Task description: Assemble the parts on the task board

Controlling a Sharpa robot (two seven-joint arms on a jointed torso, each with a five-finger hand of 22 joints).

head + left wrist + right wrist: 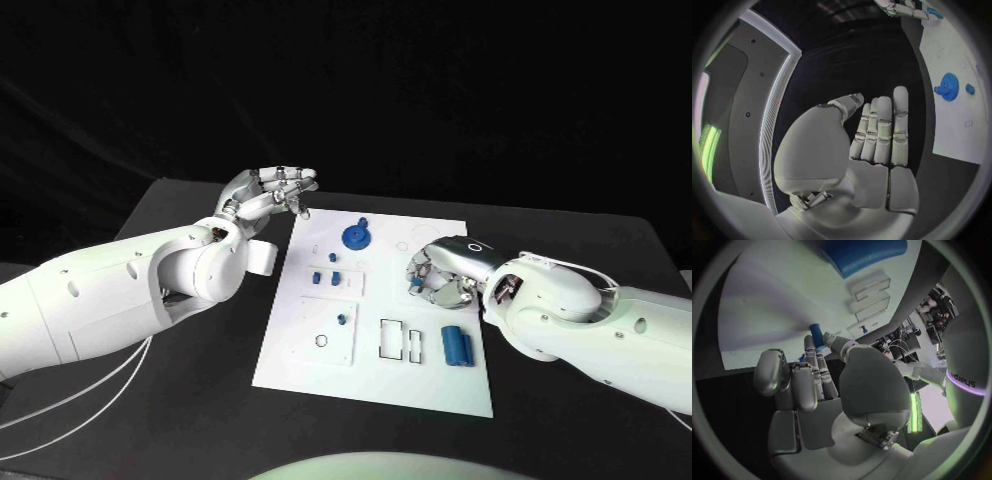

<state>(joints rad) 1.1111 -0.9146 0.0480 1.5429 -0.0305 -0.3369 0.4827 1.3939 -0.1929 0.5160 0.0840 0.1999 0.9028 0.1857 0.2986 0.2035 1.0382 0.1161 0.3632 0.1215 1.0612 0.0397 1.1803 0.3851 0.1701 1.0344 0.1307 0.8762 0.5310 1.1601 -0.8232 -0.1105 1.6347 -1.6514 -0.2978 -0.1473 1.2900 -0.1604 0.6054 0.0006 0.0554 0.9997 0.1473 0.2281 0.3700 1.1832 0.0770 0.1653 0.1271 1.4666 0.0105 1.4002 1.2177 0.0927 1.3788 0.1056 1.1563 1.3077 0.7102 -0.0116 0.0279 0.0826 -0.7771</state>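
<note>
White task board [378,385] on black table [173,420]

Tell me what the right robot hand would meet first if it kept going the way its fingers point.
Probably the task board: the right robot hand points down at it, holding a small blue part that would likely touch first. Depth is unclear.

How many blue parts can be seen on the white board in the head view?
At least 5 on the task board: a gear at its far end, two small pieces below it, a tiny piece mid-board, a cylinder near the right hand, which may hide others.
</note>
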